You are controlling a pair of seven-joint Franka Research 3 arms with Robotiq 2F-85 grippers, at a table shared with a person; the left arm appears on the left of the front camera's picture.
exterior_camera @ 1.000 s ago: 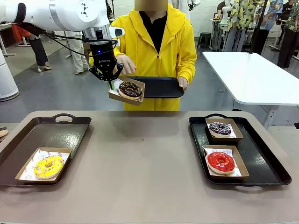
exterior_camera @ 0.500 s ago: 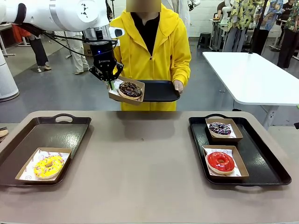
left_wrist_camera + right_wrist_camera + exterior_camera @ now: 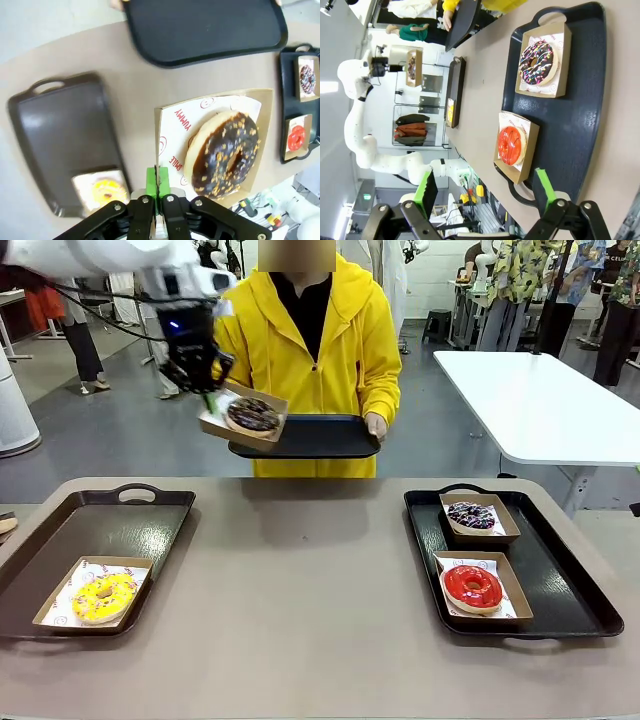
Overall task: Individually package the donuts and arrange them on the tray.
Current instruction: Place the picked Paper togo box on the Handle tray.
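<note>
2 trays [image 3: 80,530] flank the table; person's tray [image 3: 320,436] beside raised box [image 3: 243,415].

Glossy red donut [image 3: 472,586], yellow sprinkled donut [image 3: 102,596], brown boxes [image 3: 489,612], black trays [image 3: 560,590].

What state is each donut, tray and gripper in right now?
left gripper: shut on chocolate donut's box rim, held in the air.
right gripper: open, empty.
chocolate donut: boxed, aloft, tilted.
yellow donut: boxed, on left tray.
red donut: boxed, on right tray.
sprinkled dark donut: boxed, same tray.
person's tray: held up, bare.
</note>
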